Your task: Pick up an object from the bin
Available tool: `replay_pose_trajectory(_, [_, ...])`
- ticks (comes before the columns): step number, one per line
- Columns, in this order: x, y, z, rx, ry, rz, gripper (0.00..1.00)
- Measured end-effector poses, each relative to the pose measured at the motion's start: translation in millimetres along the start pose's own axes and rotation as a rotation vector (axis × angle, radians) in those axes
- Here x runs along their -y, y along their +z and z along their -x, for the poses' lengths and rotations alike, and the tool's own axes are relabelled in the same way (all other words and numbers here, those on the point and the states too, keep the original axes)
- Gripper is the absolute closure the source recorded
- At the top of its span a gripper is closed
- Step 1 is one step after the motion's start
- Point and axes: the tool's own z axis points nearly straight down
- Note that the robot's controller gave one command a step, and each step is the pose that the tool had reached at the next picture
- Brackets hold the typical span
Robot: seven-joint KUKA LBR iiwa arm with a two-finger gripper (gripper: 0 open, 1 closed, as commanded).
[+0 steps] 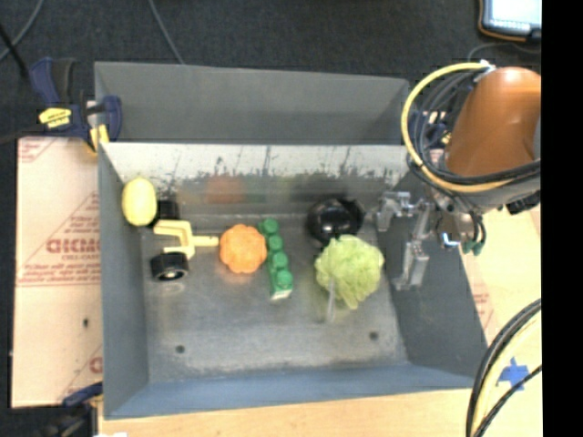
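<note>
**Wall scrape or a slipped grasp is risked**

The grey bin has its right wall just beside the tool, so a descent may be fouled there. Whether the tool is spread cannot be told. The frilly pale-green ball, nearest at centre right, may squash and slip, and the black round thing just above it may be nudged.

Wrist: orange dome cover, glossy, rounded. Cable bundle looped round it, blk w/ one yellow strand. Below it the gripper assy: bare grey metal, boxy brackets, thin wires, small green bit at base.
</note>
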Motion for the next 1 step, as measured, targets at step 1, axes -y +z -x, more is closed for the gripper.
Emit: replay_pose_trajectory(1, [-0.4,-4.8,1.4,0.008,-0.002,-0.001,0.00])
